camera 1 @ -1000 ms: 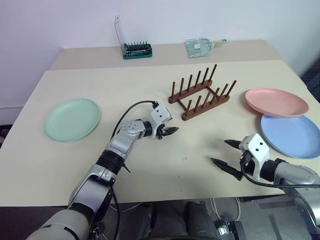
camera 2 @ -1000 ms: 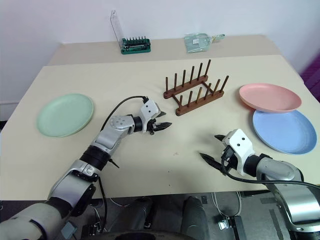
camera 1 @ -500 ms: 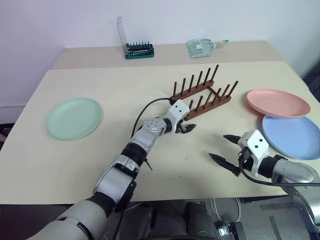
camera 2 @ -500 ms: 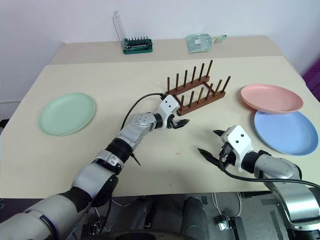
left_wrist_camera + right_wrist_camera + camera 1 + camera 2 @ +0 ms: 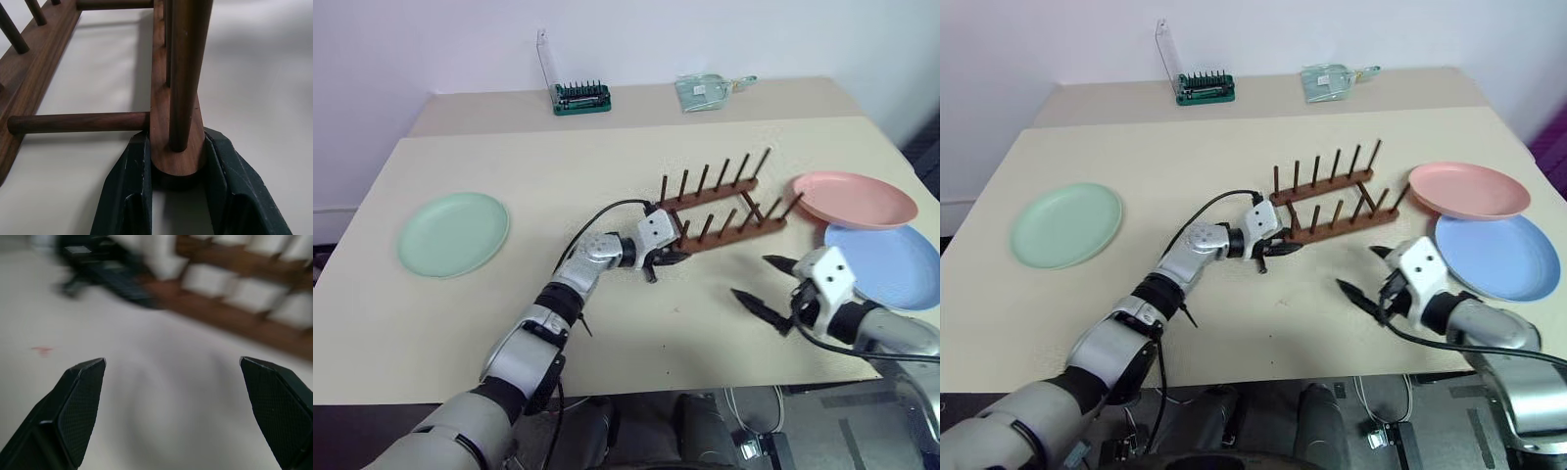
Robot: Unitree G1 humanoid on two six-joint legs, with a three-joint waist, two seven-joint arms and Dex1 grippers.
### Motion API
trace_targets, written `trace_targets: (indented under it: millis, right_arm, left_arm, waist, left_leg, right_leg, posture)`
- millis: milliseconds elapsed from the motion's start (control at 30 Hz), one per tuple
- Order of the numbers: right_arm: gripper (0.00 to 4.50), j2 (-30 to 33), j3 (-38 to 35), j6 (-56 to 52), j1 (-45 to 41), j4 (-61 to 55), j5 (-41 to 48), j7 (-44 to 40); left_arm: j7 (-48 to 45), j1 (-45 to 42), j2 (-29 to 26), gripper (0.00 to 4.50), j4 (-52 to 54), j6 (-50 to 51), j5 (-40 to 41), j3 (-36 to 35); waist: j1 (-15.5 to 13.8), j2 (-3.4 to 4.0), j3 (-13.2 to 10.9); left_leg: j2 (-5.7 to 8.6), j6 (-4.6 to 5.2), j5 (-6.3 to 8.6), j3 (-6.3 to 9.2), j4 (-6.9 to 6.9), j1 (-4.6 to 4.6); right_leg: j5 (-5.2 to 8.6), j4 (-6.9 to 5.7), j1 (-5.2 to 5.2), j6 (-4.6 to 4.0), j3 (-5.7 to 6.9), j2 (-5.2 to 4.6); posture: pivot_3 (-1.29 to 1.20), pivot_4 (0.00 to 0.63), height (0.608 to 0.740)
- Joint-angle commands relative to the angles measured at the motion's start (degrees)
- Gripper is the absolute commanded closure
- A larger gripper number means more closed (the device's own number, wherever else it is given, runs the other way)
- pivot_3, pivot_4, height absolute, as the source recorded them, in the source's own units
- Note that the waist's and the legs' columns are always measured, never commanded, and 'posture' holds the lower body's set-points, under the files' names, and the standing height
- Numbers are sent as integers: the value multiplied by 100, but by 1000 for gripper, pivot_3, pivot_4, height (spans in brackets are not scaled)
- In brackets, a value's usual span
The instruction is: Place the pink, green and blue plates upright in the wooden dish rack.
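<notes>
The wooden dish rack point(image 5: 724, 211) stands at mid-table with no plate in it, its far end close to the pink plate point(image 5: 854, 199). My left gripper point(image 5: 668, 259) is shut on the near end of the rack's front rail; in the left wrist view both fingers point(image 5: 134, 171) press that rail end point(image 5: 176, 147). The blue plate point(image 5: 891, 266) lies flat in front of the pink plate, at the right edge. The green plate point(image 5: 453, 233) lies flat at the far left. My right gripper point(image 5: 754, 277) hangs open over bare table in front of the rack, left of the blue plate.
A green screwdriver-bit case point(image 5: 581, 96) with a raised clear lid and a clear plastic bag point(image 5: 705, 91) sit on the rear table. The table's front edge runs some way nearer me than my right gripper.
My left gripper has reached the rack and shut on its front rail end. The rack has swung and slid right, toward the pink plate. My right gripper has risen slightly, still open.
</notes>
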State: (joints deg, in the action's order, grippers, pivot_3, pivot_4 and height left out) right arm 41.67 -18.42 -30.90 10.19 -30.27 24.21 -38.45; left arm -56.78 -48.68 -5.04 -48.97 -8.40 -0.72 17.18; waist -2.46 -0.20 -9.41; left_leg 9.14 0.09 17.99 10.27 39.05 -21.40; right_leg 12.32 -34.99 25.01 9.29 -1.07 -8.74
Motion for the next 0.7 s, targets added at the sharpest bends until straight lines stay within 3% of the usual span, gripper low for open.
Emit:
trace_targets:
  millis: [33, 167, 367, 400, 433, 500, 533, 700]
  right_arm:
    - [0, 63, -348, 52, 261, -195, 24, -43]
    - [0, 27, -431, 45, 414, -301, 65, -54]
    - [0, 3, -387, 97, 591, -332, -35, -32]
    - [0, 18, -371, 82, 587, -310, -48, -35]
    - [0, 27, -368, 71, 599, -309, -53, -36]
    - [563, 62, -322, -6, 524, -224, -110, 25]
    - [879, 80, -316, -5, 505, -182, -155, 43]
    - [3360, 107, -297, 58, 499, -50, -295, 21]
  left_arm:
    - [-812, -187, -214, 3732, 131, -222, 141, -22]
    - [-1159, -237, -387, 3732, -54, -453, 18, 6]
    - [-920, -430, -280, 3732, -351, -263, 54, -184]
    - [-786, -427, -299, 2674, -335, -250, -39, -146]
    - [-692, -416, -317, 2349, -304, -220, -108, -117]
    - [-707, -300, -460, 1314, -87, 22, -98, -139]
    - [-729, -218, -561, 1284, 71, 181, -40, -197]
    - [-922, 316, -1005, 1284, 1161, 976, 251, -367]
  waist:
    - [10, 0, 0]
    - [15, 0, 0]
    - [12, -1, 0]
    - [13, -1, -1]
    - [12, -1, -1]
    - [20, -1, -1]
    - [25, -1, -1]
    - [28, 0, 0]
  left_leg:
    - [0, 0, 0, 0, 0, 1]
    - [-1, 1, 0, 0, 0, 2]
    - [0, 1, 0, 0, 2, 2]
    - [0, 1, 0, 0, 2, 2]
    - [-1, 1, 0, 1, 2, 2]
    - [-1, 1, 0, 1, 2, 3]
    - [-1, 1, 0, 1, 2, 3]
    - [-3, 1, 0, 0, 0, 5]
  right_leg:
    - [0, 0, -1, 0, 0, 1]
    - [0, 0, -1, 0, -1, 0]
    - [0, -1, -3, 0, -1, 0]
    - [0, -1, -3, 1, -1, 0]
    - [0, -1, -2, 1, -1, 1]
    - [0, -1, -2, 1, -1, 1]
    - [0, -1, -2, 1, -1, 1]
    - [0, -7, 0, 0, -3, 3]
  posture:
    - [0, 150, 740]
    - [0, 150, 740]
    - [0, 150, 740]
    - [0, 150, 740]
    - [0, 150, 740]
    - [0, 150, 740]
    - [0, 150, 740]
    - [0, 150, 740]
